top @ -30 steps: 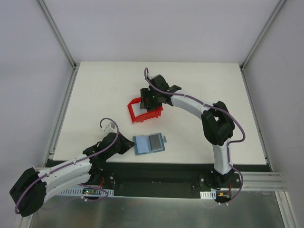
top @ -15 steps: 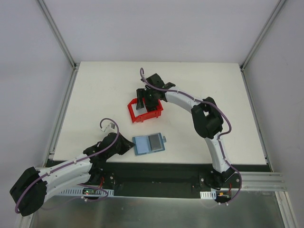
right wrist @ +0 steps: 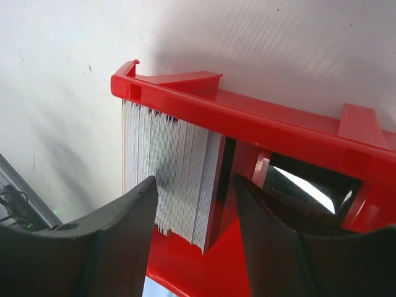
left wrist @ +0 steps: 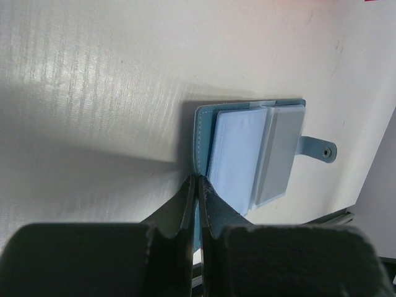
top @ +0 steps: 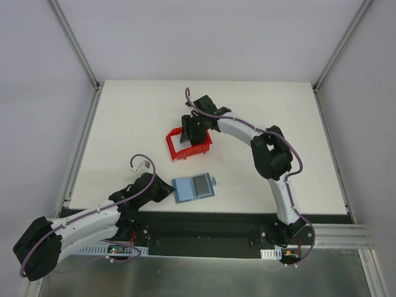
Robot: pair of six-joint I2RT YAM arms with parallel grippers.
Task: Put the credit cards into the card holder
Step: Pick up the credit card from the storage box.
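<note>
My left fingers are pressed together, their tips at the left edge of the card holder. I cannot tell whether they pinch its cover. The card holder lies spread open on the bench near the front edge. A grey card sits in its right pocket, and its snap tab sticks out to the right. Further back and slightly right, the red bin holds a stack of credit cards standing on edge. My right fingers stand apart over the bin, one on each side of the stack's end, not clamped on it.
</note>
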